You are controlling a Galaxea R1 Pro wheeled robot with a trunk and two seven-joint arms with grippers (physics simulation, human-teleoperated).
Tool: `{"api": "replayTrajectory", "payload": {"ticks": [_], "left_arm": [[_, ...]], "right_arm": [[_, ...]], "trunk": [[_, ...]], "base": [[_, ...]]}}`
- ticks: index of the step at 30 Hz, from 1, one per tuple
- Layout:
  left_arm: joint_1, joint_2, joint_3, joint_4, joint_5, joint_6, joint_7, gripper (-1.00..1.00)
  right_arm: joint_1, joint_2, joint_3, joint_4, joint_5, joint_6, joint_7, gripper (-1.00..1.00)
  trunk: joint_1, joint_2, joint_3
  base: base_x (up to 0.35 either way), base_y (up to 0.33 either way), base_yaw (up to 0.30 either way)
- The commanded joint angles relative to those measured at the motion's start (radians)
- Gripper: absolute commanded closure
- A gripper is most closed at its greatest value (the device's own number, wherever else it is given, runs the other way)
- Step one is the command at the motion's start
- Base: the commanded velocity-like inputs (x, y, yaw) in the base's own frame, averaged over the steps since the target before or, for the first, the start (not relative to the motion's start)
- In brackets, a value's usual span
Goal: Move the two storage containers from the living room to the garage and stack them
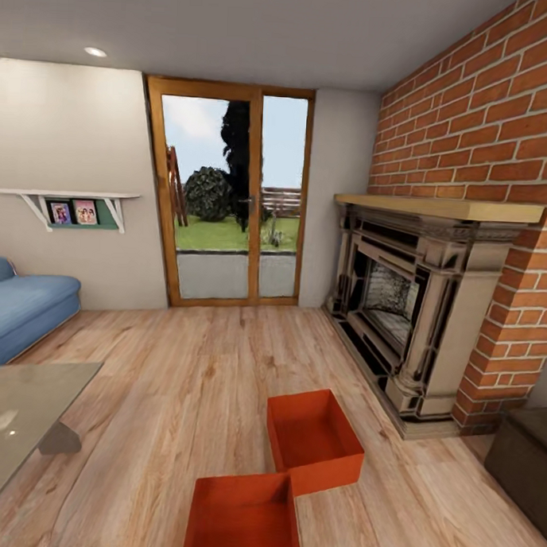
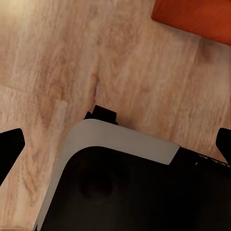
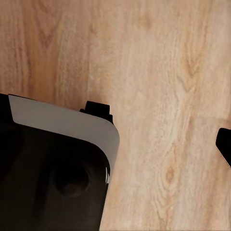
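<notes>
Head view: living room, light wood-plank floor (image 1: 181,381). Two orange-red bins sit on the planks low in the frame, open tops up, both empty. Far bin (image 1: 313,450) lies nearer the fireplace; near bin (image 1: 244,517) is cut by the bottom edge of the frame. Their corners meet or almost meet; contact cannot be confirmed. Stone fireplace (image 1: 407,311) on the right, set in a brick wall (image 1: 479,115), wooden mantel on top. Wood-framed glass doors (image 1: 229,196) straight ahead, lawn and shrub outside. Blue sofa (image 1: 21,306) at left. Wall shelf (image 1: 73,205) above it with two small framed pictures. Grey glass-topped bench (image 1: 21,414) at lower left. Dark block (image 1: 524,459) at lower right, beside the brick.

Left wrist view: looks down on planks, over the robot's dark, grey-edged body (image 2: 125,183). Corner of an orange-red bin (image 2: 197,19) at the frame edge. Left fingertips (image 2: 9,147) show as dark tips at opposite edges, wide apart; left jaws released, nothing between them.

Right wrist view: planks and the same kind of dark body (image 3: 57,168). One dark fingertip (image 3: 225,144) at the edge; whether the right jaws are released or clenched cannot be told.
</notes>
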Motion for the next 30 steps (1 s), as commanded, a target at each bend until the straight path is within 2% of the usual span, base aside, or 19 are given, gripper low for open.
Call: {"api": "replayTrajectory", "payload": {"ticks": [1,10,30], "left_arm": [[0.000,0.000,-0.002,-0.001,0.011,0.001,0.000,-1.00],[0.000,0.000,-0.002,-0.001,0.011,0.001,0.001,-1.00],[0.000,0.000,-0.002,-0.001,0.011,0.001,0.001,-1.00]], "right_arm": [[-0.001,0.000,0.009,0.003,-0.010,-0.006,0.001,-1.00],[-0.001,0.000,0.009,0.003,-0.010,-0.006,0.001,-1.00],[-0.001,0.000,0.007,0.003,-0.011,-0.011,0.001,-1.00]], "trunk": [[0.000,-0.001,-0.001],[0.000,-0.001,-0.001],[0.000,-0.001,-0.001]], "base": [[0.001,0.000,0.272],[0.000,0.000,0.230],[0.000,0.000,0.010]]}}
